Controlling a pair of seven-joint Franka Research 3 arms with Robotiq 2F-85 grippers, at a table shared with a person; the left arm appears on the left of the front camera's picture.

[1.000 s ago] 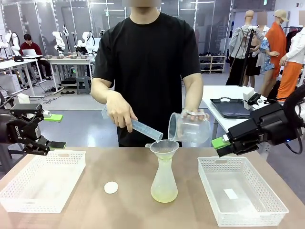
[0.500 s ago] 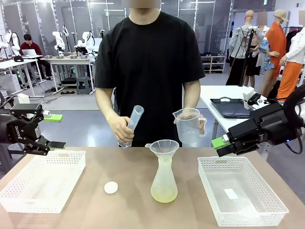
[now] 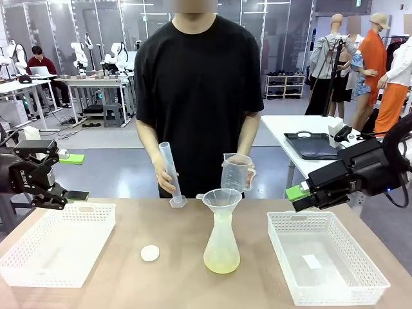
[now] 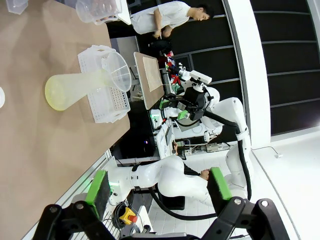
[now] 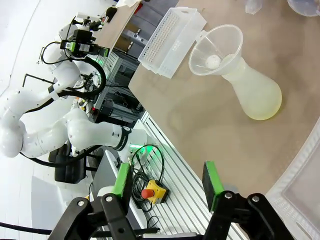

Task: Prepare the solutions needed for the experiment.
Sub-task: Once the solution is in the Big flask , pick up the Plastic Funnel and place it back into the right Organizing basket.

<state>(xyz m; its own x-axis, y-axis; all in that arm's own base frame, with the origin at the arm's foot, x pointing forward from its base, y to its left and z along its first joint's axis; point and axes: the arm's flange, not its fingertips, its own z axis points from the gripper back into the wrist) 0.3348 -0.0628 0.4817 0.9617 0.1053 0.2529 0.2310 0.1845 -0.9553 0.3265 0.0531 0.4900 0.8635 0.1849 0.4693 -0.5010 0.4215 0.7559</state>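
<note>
The solutions (image 3: 222, 259) are a shallow layer of pale yellow liquid in a frosted conical flask (image 3: 222, 241) at mid-table. A clear funnel (image 3: 222, 200) sits in the flask's neck. Behind it the person stands a graduated cylinder (image 3: 170, 172) upright on the table with one hand. The other hand holds a clear beaker (image 3: 236, 172). My left gripper (image 3: 76, 177) hovers open at the left edge, and my right gripper (image 3: 300, 198) hovers open at the right, both holding nothing. The flask (image 4: 75, 90) lies far ahead of the left gripper (image 4: 159, 185). The flask (image 5: 255, 92) and funnel (image 5: 216, 50) lie ahead of the right gripper (image 5: 167, 182).
A white basket (image 3: 26, 257) sits under the left gripper and another white basket (image 3: 360, 283) at the right. A small white disc (image 3: 150, 253) lies on the table left of the flask. The person stands close at the far edge.
The person tipped the cylinder back from over the funnel and set it upright on the table. The beaker came down and upright. Both grippers stayed still.
</note>
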